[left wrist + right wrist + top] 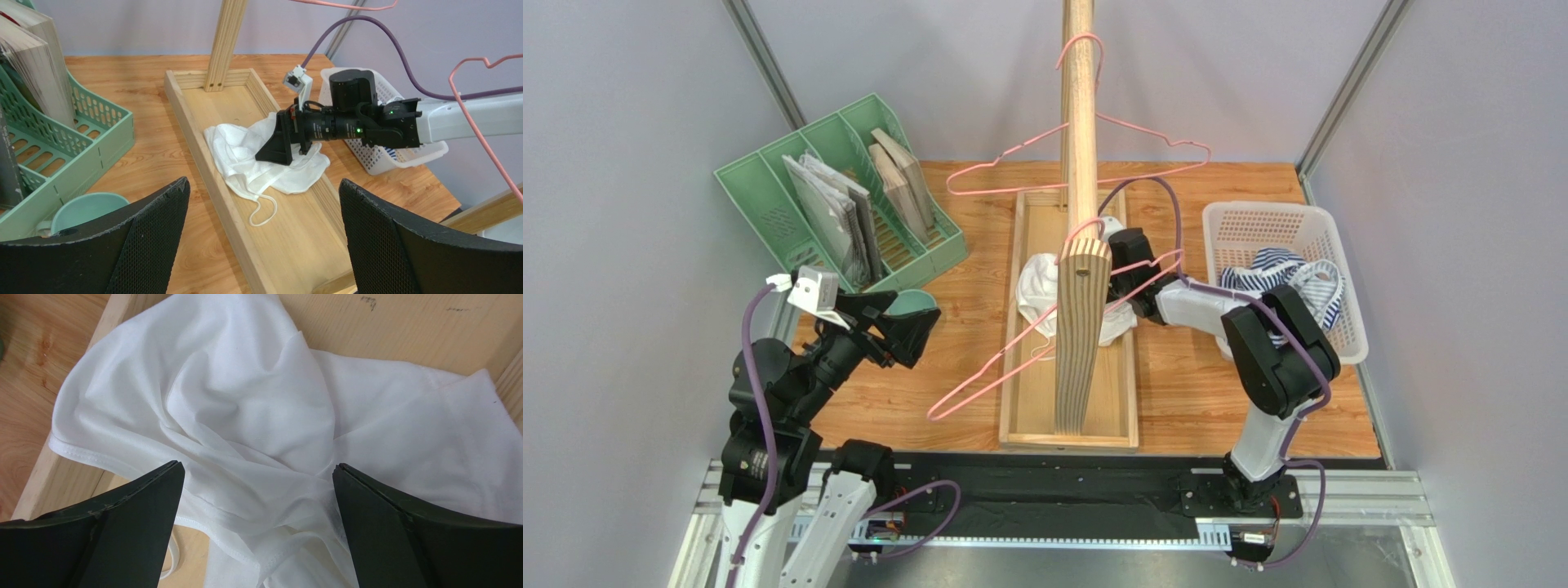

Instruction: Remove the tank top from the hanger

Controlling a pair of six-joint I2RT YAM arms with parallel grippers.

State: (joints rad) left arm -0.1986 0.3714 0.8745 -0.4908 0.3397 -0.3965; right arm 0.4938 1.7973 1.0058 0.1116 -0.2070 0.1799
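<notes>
The white tank top (1038, 289) lies crumpled in the wooden base tray (1038, 417) of the rack, off any hanger. It also shows in the left wrist view (242, 156) and fills the right wrist view (245, 404). Two bare pink wire hangers hang on the rack's top bar, one at the back and one at the front. My right gripper (1118, 272) is open, its jaws spread just above the cloth (258, 468), holding nothing. My left gripper (903, 331) is open and empty, left of the tray, facing it (264, 184).
A green file rack (768, 208) with books stands at the back left, a teal cup (86, 211) beside it. A white basket (1259, 227) holding striped cloth stands at the right. The upright wooden post (1078, 110) rises from the tray's far end.
</notes>
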